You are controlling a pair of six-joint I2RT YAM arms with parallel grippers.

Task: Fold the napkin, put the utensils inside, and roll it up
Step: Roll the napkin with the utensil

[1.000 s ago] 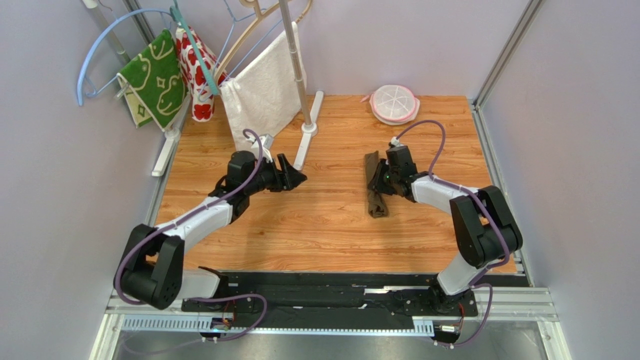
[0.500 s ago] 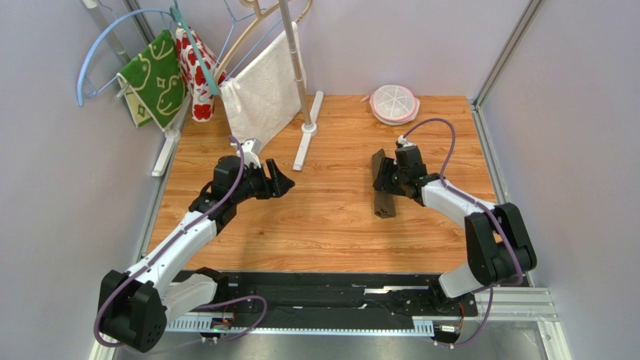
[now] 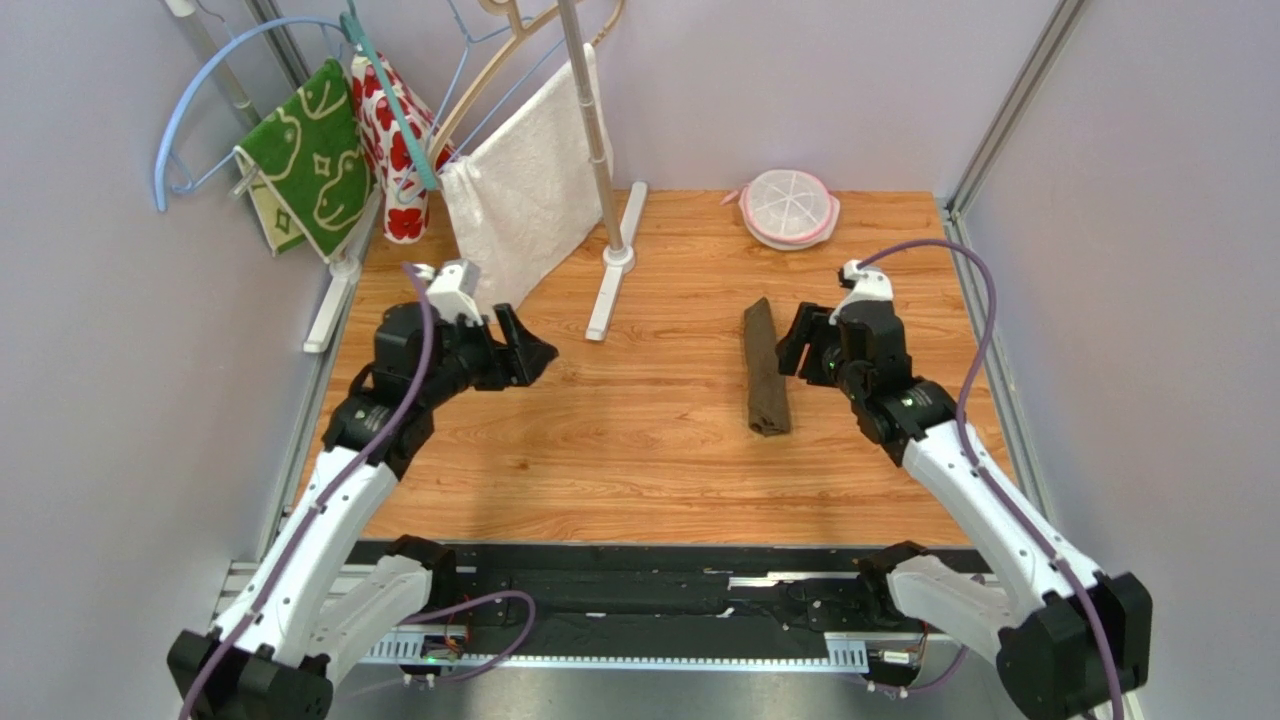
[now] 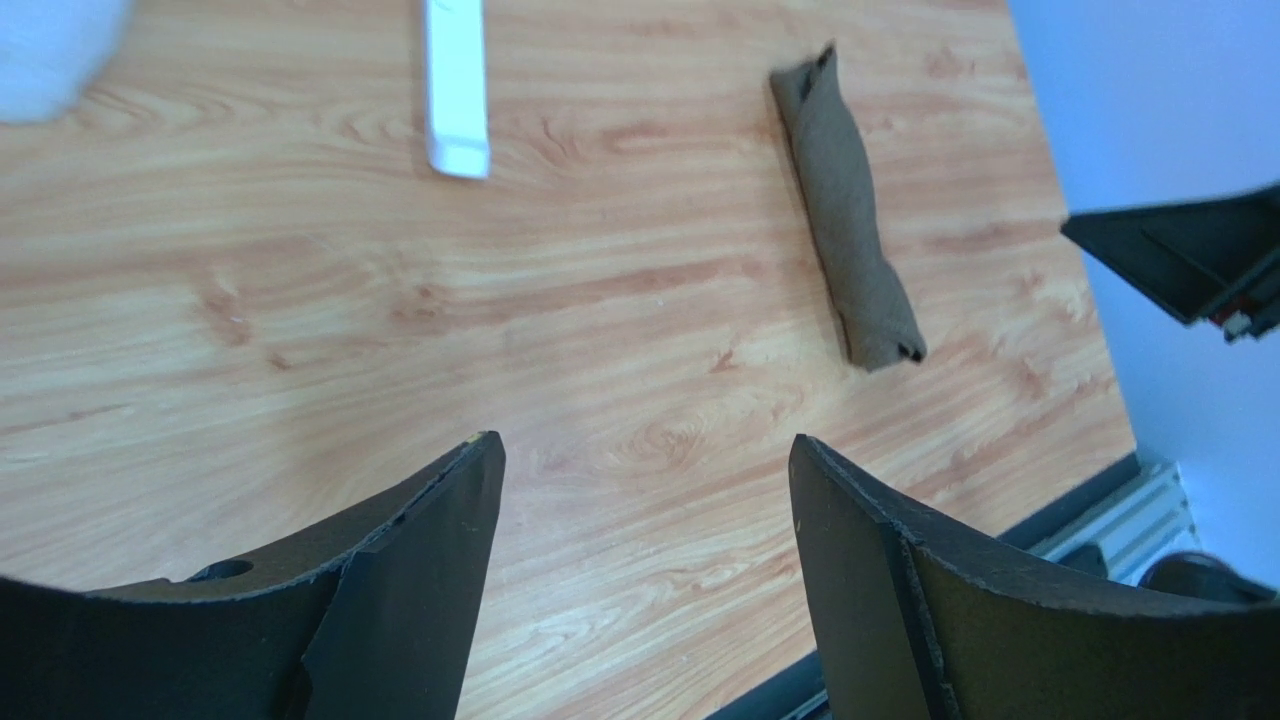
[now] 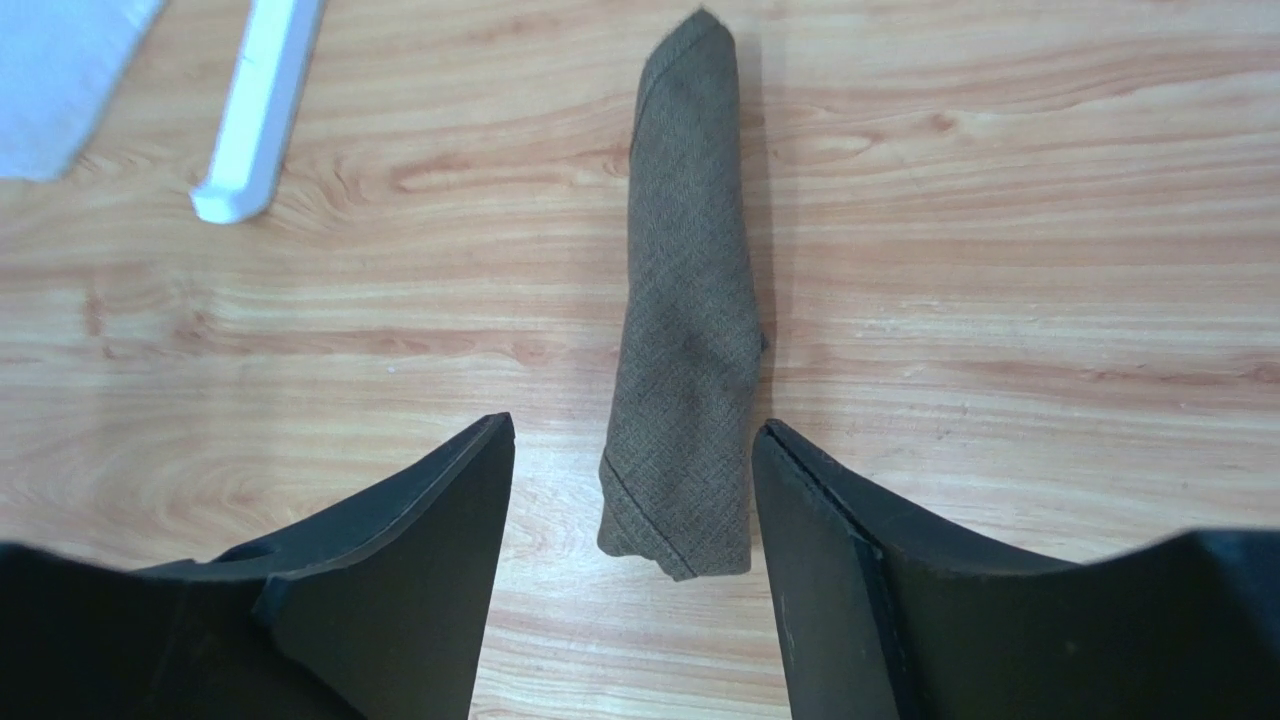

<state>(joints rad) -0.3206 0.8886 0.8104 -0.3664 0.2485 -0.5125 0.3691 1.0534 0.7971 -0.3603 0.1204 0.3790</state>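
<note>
Brown napkin [image 3: 765, 387] lies rolled in a tight bundle on the wooden table [image 3: 661, 450], right gripper [image 3: 798, 342] raised well above it, jaws spread and empty, left gripper [image 3: 526, 348] well apart, likewise spread

napkin [image 5: 684, 300] is matte brown cloth with a fine woven, felt-like texture; table [image 3: 646, 450] is light wood-grain board, smooth with a soft sheen. left gripper [image 4: 643, 450] and right gripper [image 5: 631, 432] are matte black plastic, faintly grainy. white towel [image 3: 526, 188] is soft matte cloth, rack foot [image 5: 256, 105] smooth white, looks like plastic.
</note>
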